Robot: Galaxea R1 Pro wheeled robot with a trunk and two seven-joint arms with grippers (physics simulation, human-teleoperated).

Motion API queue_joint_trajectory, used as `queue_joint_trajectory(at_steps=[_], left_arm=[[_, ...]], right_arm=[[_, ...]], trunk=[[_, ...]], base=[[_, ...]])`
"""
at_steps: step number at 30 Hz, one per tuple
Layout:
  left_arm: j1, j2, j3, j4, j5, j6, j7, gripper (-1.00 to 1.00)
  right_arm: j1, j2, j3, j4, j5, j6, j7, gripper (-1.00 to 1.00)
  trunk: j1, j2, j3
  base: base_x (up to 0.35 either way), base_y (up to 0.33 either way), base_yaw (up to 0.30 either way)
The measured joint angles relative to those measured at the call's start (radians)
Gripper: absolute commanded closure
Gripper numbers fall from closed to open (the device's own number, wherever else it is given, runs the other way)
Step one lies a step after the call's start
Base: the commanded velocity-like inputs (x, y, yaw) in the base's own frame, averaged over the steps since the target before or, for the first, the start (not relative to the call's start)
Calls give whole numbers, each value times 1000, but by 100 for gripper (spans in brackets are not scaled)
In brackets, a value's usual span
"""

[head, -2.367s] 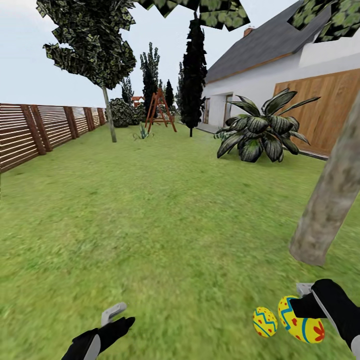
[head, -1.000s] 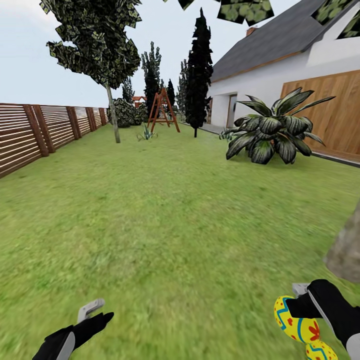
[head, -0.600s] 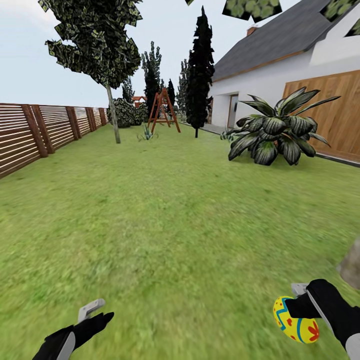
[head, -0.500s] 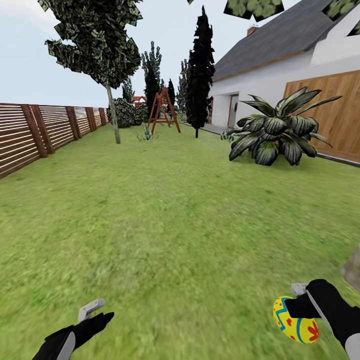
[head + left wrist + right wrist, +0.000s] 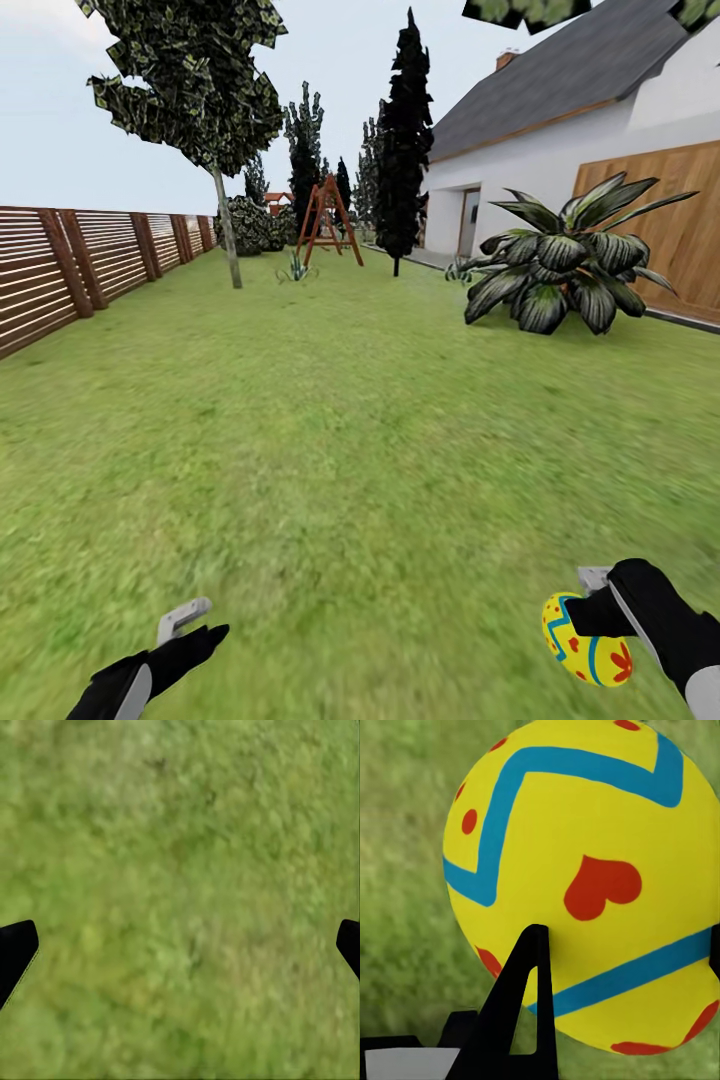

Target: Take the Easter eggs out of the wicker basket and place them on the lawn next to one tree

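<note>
Wooden fence (image 5: 90, 260) runs down the left side, and lawn (image 5: 330, 420) covers pretty much everything. The left gripper (image 5: 190, 625) hangs low over the grass with its fingers (image 5: 16, 949) spread wide, holding nothing. Over on the right, the right gripper (image 5: 590, 605) has its fingers (image 5: 529, 1001) pinching one Easter egg (image 5: 585, 652), held just above the grass. The white house (image 5: 560, 150) and a big leafy plant (image 5: 565, 265) sit behind it.

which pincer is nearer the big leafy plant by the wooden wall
Right. The right pincer, shut on an egg, sits low on the same side as the plant, which is far ahead. The left pincer is across the lawn, farther off.
</note>
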Motion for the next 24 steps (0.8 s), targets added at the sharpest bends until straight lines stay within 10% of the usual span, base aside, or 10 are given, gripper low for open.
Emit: queue_joint_trajectory(at_steps=[24], left_arm=[[0, 1, 0, 0, 0, -1, -1, -100]], right_arm=[[0, 1, 0, 0, 0, 0, 0, 100]], trunk=[[0, 0, 0]], base=[[317, 158, 0]])
